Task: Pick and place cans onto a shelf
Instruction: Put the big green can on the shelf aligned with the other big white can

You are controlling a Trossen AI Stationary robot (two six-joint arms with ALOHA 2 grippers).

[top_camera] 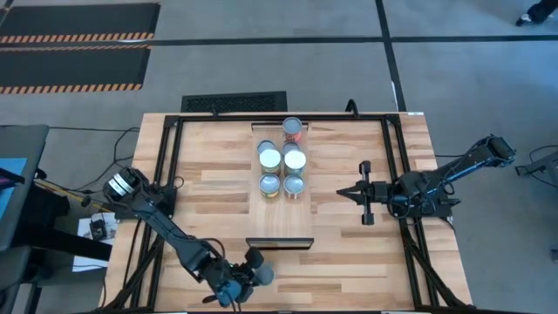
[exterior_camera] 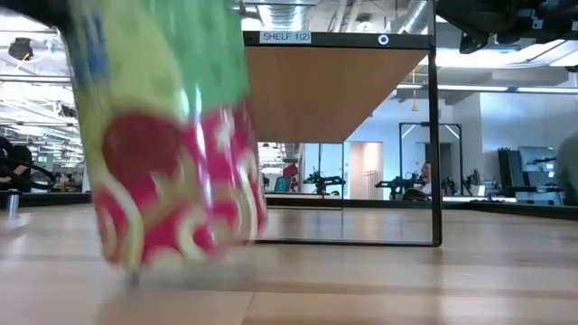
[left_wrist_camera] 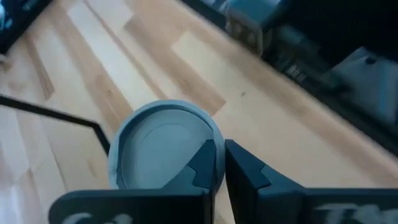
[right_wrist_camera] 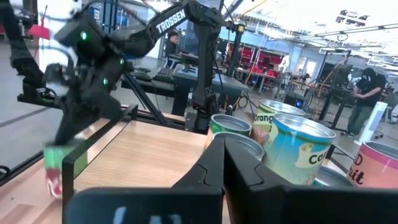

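Seven cans (top_camera: 282,166) already stand on the shelf (top_camera: 281,228), clustered toward its far end; the near half of the plank is bare, so room remains. One more can (top_camera: 261,276) is held in the air over the table's near edge, off the shelf, and this looks like the piece left to place. The left gripper (top_camera: 243,281) is at that can; in the left wrist view its fingers (left_wrist_camera: 208,163) appear pressed together on the can's rim, so I judge it is held. The right gripper (top_camera: 356,193) waits closed, just right of the shelf. The shelf's black frame (top_camera: 281,242) stands between can and plank.
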